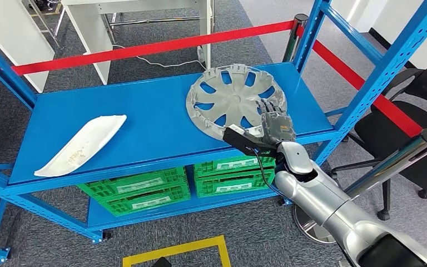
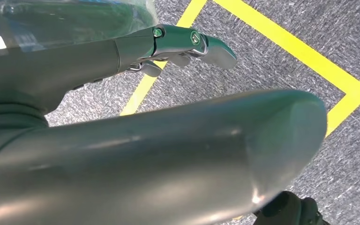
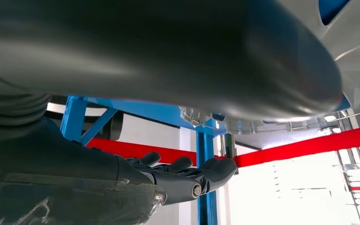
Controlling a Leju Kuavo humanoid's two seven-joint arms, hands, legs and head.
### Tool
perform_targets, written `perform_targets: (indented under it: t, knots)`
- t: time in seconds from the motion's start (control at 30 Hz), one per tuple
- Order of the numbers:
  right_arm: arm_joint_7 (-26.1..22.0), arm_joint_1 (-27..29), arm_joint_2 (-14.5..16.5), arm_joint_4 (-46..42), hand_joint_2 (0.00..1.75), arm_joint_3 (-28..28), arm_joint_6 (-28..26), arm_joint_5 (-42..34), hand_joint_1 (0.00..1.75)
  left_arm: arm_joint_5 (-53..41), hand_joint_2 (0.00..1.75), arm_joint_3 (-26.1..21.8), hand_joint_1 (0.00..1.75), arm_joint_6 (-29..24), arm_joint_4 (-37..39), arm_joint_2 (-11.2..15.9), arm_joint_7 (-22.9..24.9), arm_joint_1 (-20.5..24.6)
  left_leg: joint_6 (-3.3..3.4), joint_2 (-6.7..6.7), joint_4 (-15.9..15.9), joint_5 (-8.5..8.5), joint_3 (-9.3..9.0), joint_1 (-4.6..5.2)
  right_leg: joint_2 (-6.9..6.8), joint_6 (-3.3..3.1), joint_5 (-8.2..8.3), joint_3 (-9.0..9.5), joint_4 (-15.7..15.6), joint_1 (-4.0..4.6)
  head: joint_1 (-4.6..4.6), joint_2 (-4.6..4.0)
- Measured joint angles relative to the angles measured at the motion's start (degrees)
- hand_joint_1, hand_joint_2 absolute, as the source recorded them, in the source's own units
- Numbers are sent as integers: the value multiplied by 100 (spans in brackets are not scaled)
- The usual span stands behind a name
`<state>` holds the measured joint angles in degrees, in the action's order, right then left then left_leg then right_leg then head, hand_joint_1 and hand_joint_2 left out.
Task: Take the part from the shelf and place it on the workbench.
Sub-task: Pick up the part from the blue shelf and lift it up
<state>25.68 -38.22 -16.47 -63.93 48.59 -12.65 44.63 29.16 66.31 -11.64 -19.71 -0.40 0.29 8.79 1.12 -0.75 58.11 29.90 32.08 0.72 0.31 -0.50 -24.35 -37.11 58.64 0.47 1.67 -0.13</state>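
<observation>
A: Grey carpet, red barrier tape, and a blue shelf [image 1: 144,119] taking up most of the head view. Green crates [image 1: 136,189] sit on the tier below.

B: Where's the part?

A: The hubcap [image 1: 231,100] lies on the shelf at about two o'clock. A white panel [image 1: 83,143] lies at nine.

B: Grasped yet?

A: The right hand [image 1: 275,121] is at the hubcap's five o'clock rim, fingers over it, thumb above it too. It has not clamped. The left hand [image 2: 187,44] hangs released above the floor.

B: So mostly undone?

A: I'd say so: lifting, carrying and setting down on the bench all remain.
</observation>
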Motion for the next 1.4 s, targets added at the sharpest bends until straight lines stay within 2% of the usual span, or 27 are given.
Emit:
perform_targets:
  t: [0.07, 0.13, 0.2, 0.23, 0.27, 0.3, 0.33, 0.37, 0.4, 0.43, 0.47, 0.53, 0.6, 0.63, 0.7, 0.73, 0.77, 0.8, 0.83, 0.87, 0.9, 0.93, 0.97, 1.07, 1.1, 1.13, 1.4]
  knots:
    - [5, -2, -5, -1, 0, -10, 4, 0, 0, -17, 0, 0, 0, 9, 1, 0, 17, -3, 50, 11, -148, -55, -100, -32, 2, 40, -2, 31, -24, -6, 3, 0]
    - [5, -12, -14, 1, 0, -16, 12, 0, 0, -32, 0, 0, 0, 14, -1, -2, 37, 1, 61, 26, -296, -107, -226, -84, 3, 91, -145, -91, 264, -17, 16, 0]
    - [5, 1, -17, 8, 0, -10, 26, 0, 0, -40, 0, 0, 0, 13, -1, -2, 54, 7, 45, 29, -320, -83, -290, -113, 3, 171, -415, -462, 971, -66, 31, 0]
    - [6, 20, -18, 15, 0, -8, 33, 0, 0, -43, 0, 0, 0, 13, 0, -2, 60, 4, 24, 27, -314, -57, -316, -133, 2, 214, -486, -640, 1276, -102, 35, 0]
    - [7, 38, -19, 22, 0, -4, 38, 0, 0, -44, 0, 0, 0, 11, 1, -2, 61, -3, -5, 24, -302, -26, -345, -156, 0, 257, -462, -744, 1417, -141, 40, 0]
    - [7, 47, -19, 29, 0, -3, 39, 0, 0, -45, 0, 0, 0, 10, 1, -2, 49, -10, -44, 21, -281, 18, -377, -185, -3, 300, -320, -734, 1325, -179, 40, 0]
    - [7, 49, -19, 33, 0, -3, 39, 0, 0, -43, 0, -1, 0, 8, 1, -2, 27, -14, -93, 17, -244, 79, -413, -220, -10, 347, -93, -617, 1024, -218, 43, 0]
    - [7, 50, -18, 38, 0, -3, 37, 0, 0, -39, 0, -2, 0, 6, 4, 5, 1, -15, -153, 11, -199, 153, -435, -249, -12, 399, 70, -477, 699, -246, 49, 0]
    - [7, 47, -18, 41, 0, -1, 35, 0, 0, -29, 0, -3, 0, 6, 7, 10, -19, -7, -218, 7, -131, 230, -435, -263, -7, 413, 168, -351, 408, -262, 70, 0]
    - [8, 55, -18, 44, 0, 4, 36, 0, 0, -15, 0, -4, 0, 8, 10, 15, -26, -1, -274, 1, -80, 287, -424, -265, -1, 378, 183, -277, 243, -266, 79, 0]
    - [9, 70, -18, 48, 0, 10, 37, 0, 0, -3, 0, -5, 0, 9, 13, 20, -23, 1, -317, -4, -49, 319, -405, -256, 7, 315, 113, -266, 220, -259, 70, 0]
    - [11, 99, -23, 51, 0, 17, 38, 0, 0, 12, 0, -5, 0, 14, 14, 21, -11, -11, -366, -8, -38, 338, -404, -251, 11, 151, 41, -272, 252, -250, 25, 0]
    - [10, 98, -27, 53, 0, 15, 34, 0, 0, 13, 0, -5, 0, 14, 15, 24, -7, -15, -393, 5, 117, 432, -356, -255, 11, 62, -16, -240, 262, -250, -8, 0]
    - [9, 91, -27, 52, 0, 15, 33, 0, 0, 14, 0, -6, 0, 13, 15, 25, -9, -8, -397, 14, 360, 546, -237, -252, 9, 27, -39, -214, 258, -247, -22, 0]
    - [9, 90, -26, 52, 0, 21, 33, 0, 0, 18, 0, -7, 0, 13, 15, 25, -17, 3, -382, 24, 1161, 827, 229, -233, 3, -29, -79, -175, 253, -217, -38, 0]
    - [9, 95, -26, 52, 0, 27, 34, 0, 0, 19, 0, -7, 0, 14, 15, 25, -19, -2, -365, 24, 1524, 905, 482, -222, 2, -50, -97, -158, 253, -196, -40, 0]
    - [9, 101, -25, 52, 0, 32, 36, 0, 0, 20, 0, -7, 0, 14, 15, 25, -19, -10, -338, 24, 1728, 879, 668, -209, 6, -67, -115, -138, 253, -172, -41, 0]
    - [10, 105, -26, 52, 0, 35, 36, 0, 0, 20, 0, -7, 0, 15, 15, 25, -19, -17, -298, 24, 1708, 729, 747, -191, 11, -77, -135, -108, 253, -149, -42, 0]
    - [10, 104, -26, 51, 0, 35, 35, 0, 0, 20, 0, -7, 0, 14, 15, 25, -20, -21, -246, 24, 1476, 482, 715, -167, 18, -81, -157, -67, 252, -127, -40, 0]
    - [11, 102, -26, 51, 0, 34, 33, 0, 0, 19, 0, -7, 0, 14, 15, 26, -21, -21, -182, 24, 1112, 194, 610, -134, 23, -81, -181, -23, 247, -115, -41, 0]
    - [14, 96, -26, 50, 0, 34, 30, 0, 0, 19, 0, -7, 0, 13, 15, 30, -22, -19, -117, 25, 769, -24, 493, -98, 28, -73, -201, 15, 242, -95, -33, 0]
    - [20, 92, -26, 50, 0, 34, 22, 0, 0, 19, 0, -8, 0, 13, 16, 34, -23, -15, -68, 26, 495, -156, 393, -63, 31, -55, -210, 37, 232, -91, -31, 0]
    - [31, 90, -27, 51, 0, 34, 10, 0, 0, 19, 0, -8, 0, 13, 16, 35, -25, -12, -56, 27, 305, -186, 322, -40, 33, -40, -224, 38, 233, -85, -33, 0]
    - [90, 93, -33, 52, 0, 20, -80, 7, 0, 18, 0, -9, 0, 11, 16, 34, -31, -19, -151, 23, 154, -121, 260, -35, 18, -21, -238, 25, 233, -82, -30, 0]
    - [104, 92, -33, 52, 0, 14, -116, 17, 0, 17, 0, -10, 0, 11, 17, 34, -32, -22, -158, 18, 163, -123, 261, -36, 11, -15, -229, 36, 218, -86, -22, 0]
    - [111, 85, -31, 52, 0, 8, -144, 37, 0, 15, 0, -10, 0, 11, 17, 32, -32, -22, -136, 15, 163, -118, 258, -34, 8, -5, -224, 49, 203, -85, -21, 0]
    - [-97, -14, 7, 52, 0, 3, -192, 219, 0, -43, 0, -9, 0, 16, 15, 20, -31, 7, -92, 12, 165, -112, 257, -34, 7, 40, -200, 84, 138, -85, -19, 0]
